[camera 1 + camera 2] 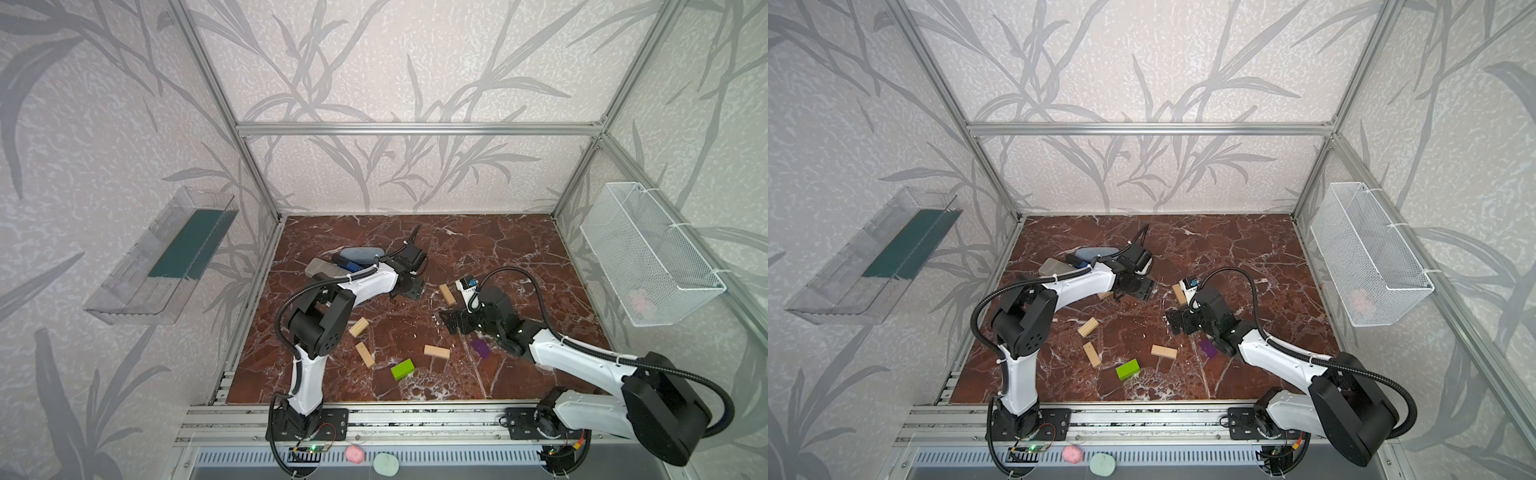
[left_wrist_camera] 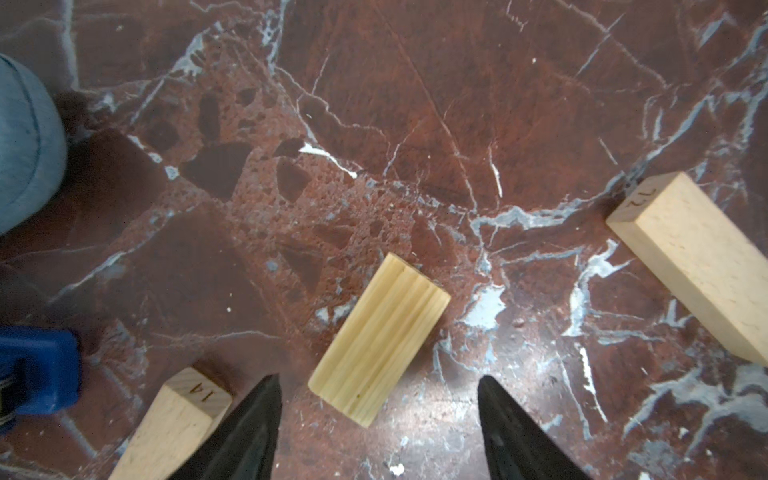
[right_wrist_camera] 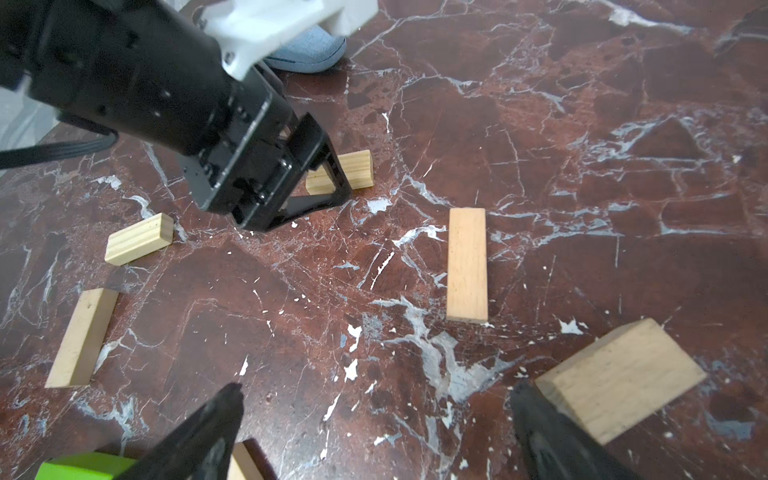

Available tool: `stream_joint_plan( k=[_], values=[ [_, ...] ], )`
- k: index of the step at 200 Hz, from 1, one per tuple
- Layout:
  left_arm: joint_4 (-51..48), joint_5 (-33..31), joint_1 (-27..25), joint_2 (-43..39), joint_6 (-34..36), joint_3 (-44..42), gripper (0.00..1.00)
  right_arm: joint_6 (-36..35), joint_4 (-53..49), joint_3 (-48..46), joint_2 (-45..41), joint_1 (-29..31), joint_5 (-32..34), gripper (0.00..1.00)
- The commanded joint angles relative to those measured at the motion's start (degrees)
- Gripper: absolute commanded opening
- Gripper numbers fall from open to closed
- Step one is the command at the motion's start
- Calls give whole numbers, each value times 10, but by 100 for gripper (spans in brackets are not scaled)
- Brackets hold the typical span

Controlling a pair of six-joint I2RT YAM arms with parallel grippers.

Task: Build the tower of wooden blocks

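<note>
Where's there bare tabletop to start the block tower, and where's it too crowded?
Barest: the far right of the table, between the back wall, the mesh basket and the right gripper. Also the front strip right of the green block. Crowded: the left, around the grey cases, left gripper and scattered wood blocks.

1. Blocks [image 1: 436, 351] lie apart across the near half of the table [image 1: 519, 249].
2. One block [image 1: 447, 294] lies farther back, mid-table.
3. Two cases [image 1: 360, 253] and a tool [image 1: 347, 262] lie together at far left.
4. Basket [image 1: 648, 257] hangs on the right wall, tray [image 1: 137, 291] on the left.
</note>
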Motion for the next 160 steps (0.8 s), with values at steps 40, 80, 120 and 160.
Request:
stream_joint_plan(
  k=[40,80,120,160],
  values=[
    [-31,-34,-6,42,0,49,65,-4,17,-9,-21,5,12,99],
    [-62,-32,-6,75,-22,91,60,-5,17,-11,-25,5,18,99],
    [-79,-11,-6,86,-48,102,51,-6,18,-12,-24,5,18,99],
    [-120,-17,-8,87,-95,110,44,-6,20,-12,-22,5,17,99]
  ],
)
